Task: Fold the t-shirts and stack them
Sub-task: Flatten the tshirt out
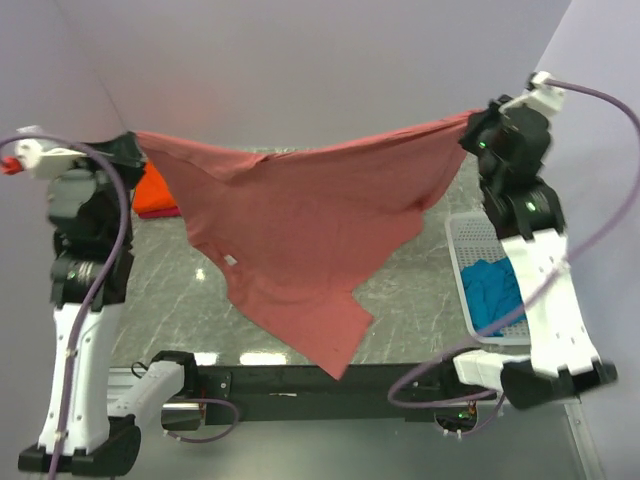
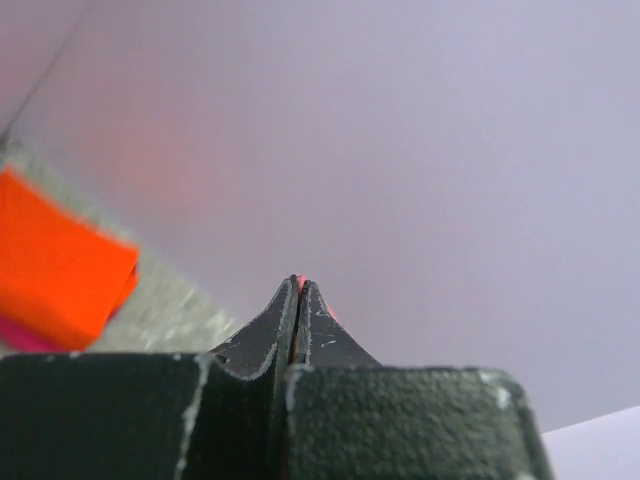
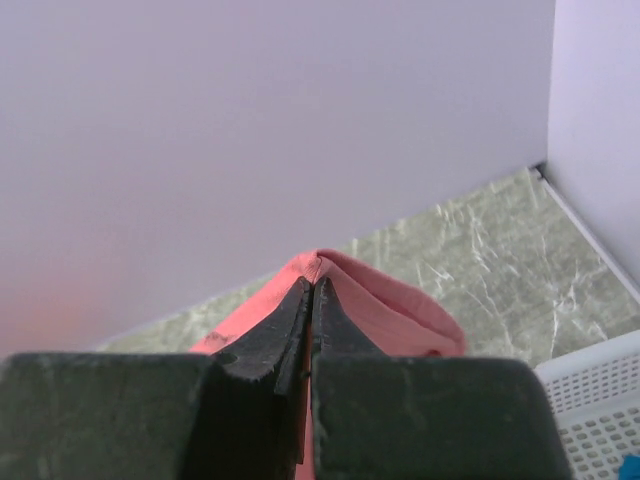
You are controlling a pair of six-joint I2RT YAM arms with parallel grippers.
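Above table [image 1: 420, 290]; brick-red t-shirt [image 1: 300, 230] strung between left claw [image 2: 298, 286], right claw [image 3: 315, 284]

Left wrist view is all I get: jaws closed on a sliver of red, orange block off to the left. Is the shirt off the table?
Observer: Mostly. From above, the brick-red t-shirt hangs stretched between the left gripper and the right gripper, sagging in the middle. I cannot tell whether its lowest corner touches down.
Operator: Right side gripping?
Observer: Yes. The right wrist view shows those jaws shut on a fold of the shirt's edge.
Operator: Anything unfolded elsewhere?
Observer: A teal-blue t-shirt lies crumpled in the white basket beside the right arm.
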